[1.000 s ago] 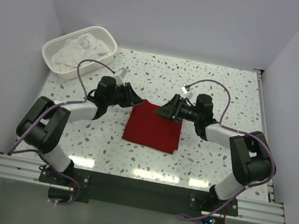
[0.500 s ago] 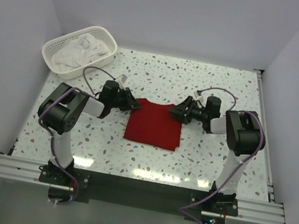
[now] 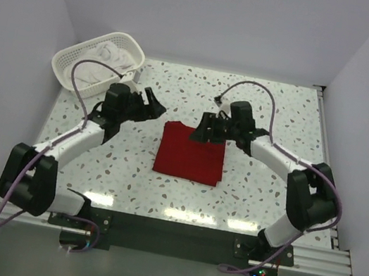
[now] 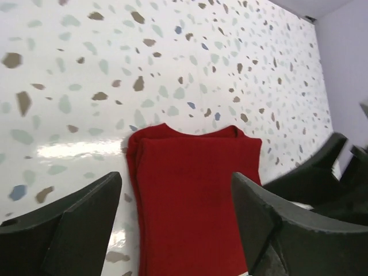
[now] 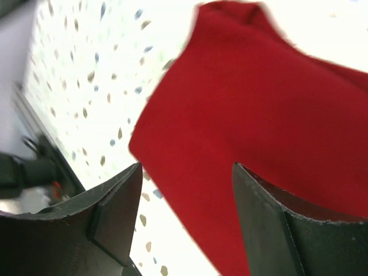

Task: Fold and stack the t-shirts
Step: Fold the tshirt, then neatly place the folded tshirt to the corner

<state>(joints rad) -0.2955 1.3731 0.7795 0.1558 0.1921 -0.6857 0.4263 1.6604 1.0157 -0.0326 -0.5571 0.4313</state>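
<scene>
A speckled terrazzo bench [image 3: 275,111] is seen from above, closed in by pale walls on three sides; two arms are bolted at its near edge, and both are reached inward toward the middle of the bench. A white plastic lattice basket [image 3: 61,59] is set at the far left corner; white t-shirts [image 3: 105,52] are heaped loosely inside it, and a purple cable from the left arm is looped in front of it in the overhead view. The red t-shirt [image 3: 191,155] is laid flat near the centre of the bench, folded into a neat, roughly square packet; its layered fold edge is seen along one side in the left wrist view; it lies well apart from the basket. The left gripper [image 3: 154,105] is held just beyond the far left corner of the red t-shirt; its fingers are spread wide and nothing is grasped between them. The right gripper [image 3: 198,129] is placed over the far right part of the red t-shirt; its fingers are likewise parted, with red cloth seen in the gap beyond them but not pinched; whether the cloth is touched cannot be told.
</scene>
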